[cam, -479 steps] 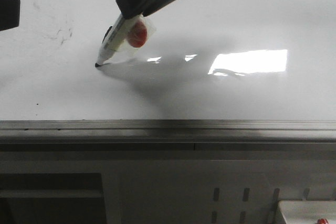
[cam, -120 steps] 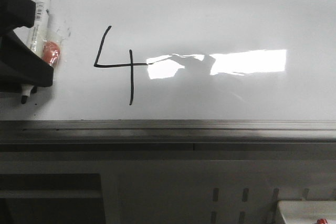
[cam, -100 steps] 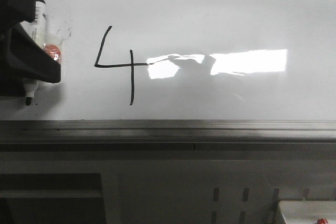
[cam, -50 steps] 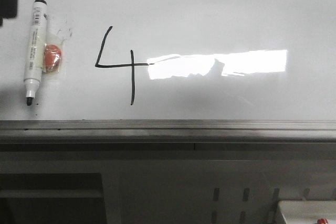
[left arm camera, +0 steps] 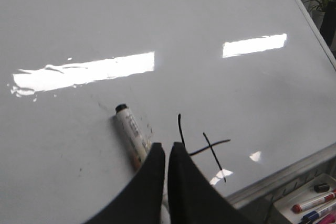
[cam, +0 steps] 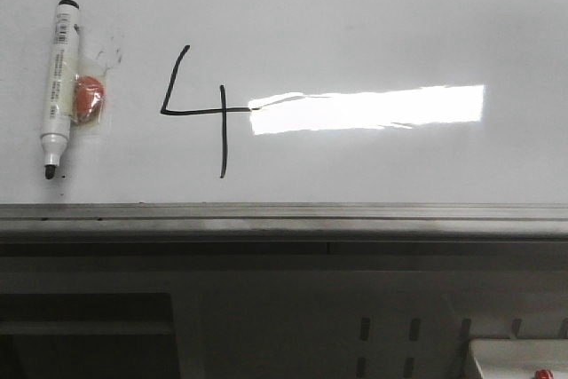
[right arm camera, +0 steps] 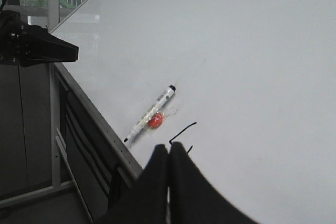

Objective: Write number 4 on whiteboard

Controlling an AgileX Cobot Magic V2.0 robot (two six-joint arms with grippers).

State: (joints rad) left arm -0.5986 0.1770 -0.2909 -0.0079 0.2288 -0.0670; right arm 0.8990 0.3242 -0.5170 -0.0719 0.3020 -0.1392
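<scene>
Number 4 point(cam: 200, 111) stands drawn on the whiteboard point(cam: 373, 15), marker point(cam: 59, 86) lying beside it, while both hands, left hand point(left arm camera: 165, 153) and right hand point(right arm camera: 168, 153), are closed and empty.

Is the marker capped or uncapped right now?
Uncapped: the marker lies flat on the whiteboard, its bare black tip exposed.

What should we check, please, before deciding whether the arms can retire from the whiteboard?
1. Number 4 drawn with slanted stroke, bar and stem: ok.
2. Marker released, lying on the whiteboard left of the digit, apart from it: ok.
3. Marker capped: not ok, its black tip is bare.
4. Left claw shut and holding nothing: ok.
5. Right claw shut and holding nothing: ok.
6. Both arms clear of the front view: ok.
</scene>
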